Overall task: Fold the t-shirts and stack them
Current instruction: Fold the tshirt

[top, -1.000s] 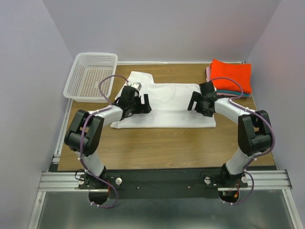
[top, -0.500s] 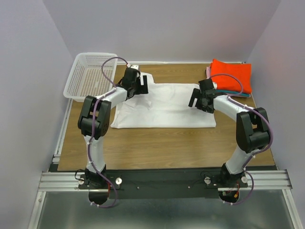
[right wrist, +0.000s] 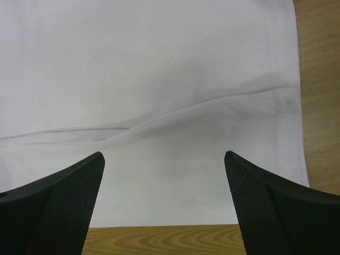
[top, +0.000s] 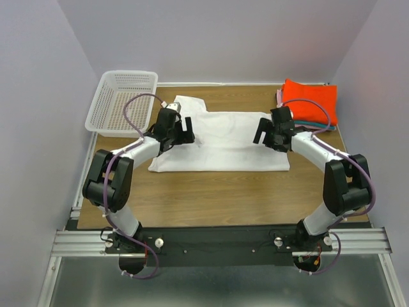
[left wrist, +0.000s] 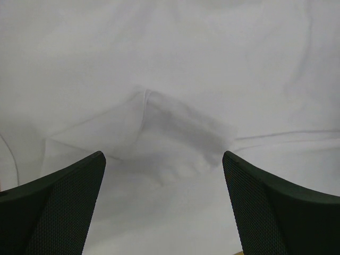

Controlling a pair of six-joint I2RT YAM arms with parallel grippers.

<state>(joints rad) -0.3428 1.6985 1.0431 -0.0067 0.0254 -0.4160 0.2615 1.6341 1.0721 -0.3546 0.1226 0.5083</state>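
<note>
A white t-shirt (top: 223, 144) lies spread flat across the middle of the table, one sleeve sticking out at its back left. My left gripper (top: 185, 133) hovers open over the shirt's left part. In the left wrist view the left gripper (left wrist: 162, 156) has only white cloth with a raised crease (left wrist: 175, 127) between its fingers. My right gripper (top: 261, 132) hovers open over the shirt's right part. In the right wrist view the right gripper (right wrist: 162, 155) sits above the shirt (right wrist: 159, 79) near its hemmed edge. Folded t-shirts are stacked at the back right, orange-red (top: 310, 101) on top, with teal (top: 321, 126) and pink (top: 279, 96) edges showing beneath.
A white mesh basket (top: 121, 102) stands at the back left corner. Bare wooden table (top: 217, 198) runs between the shirt and the arm bases. Purple walls close in on both sides and at the back.
The left gripper swung to the shirt's back-left sleeve, then came back down and left over the shirt's left part. The right gripper edged slightly toward the back. Both stayed open.
</note>
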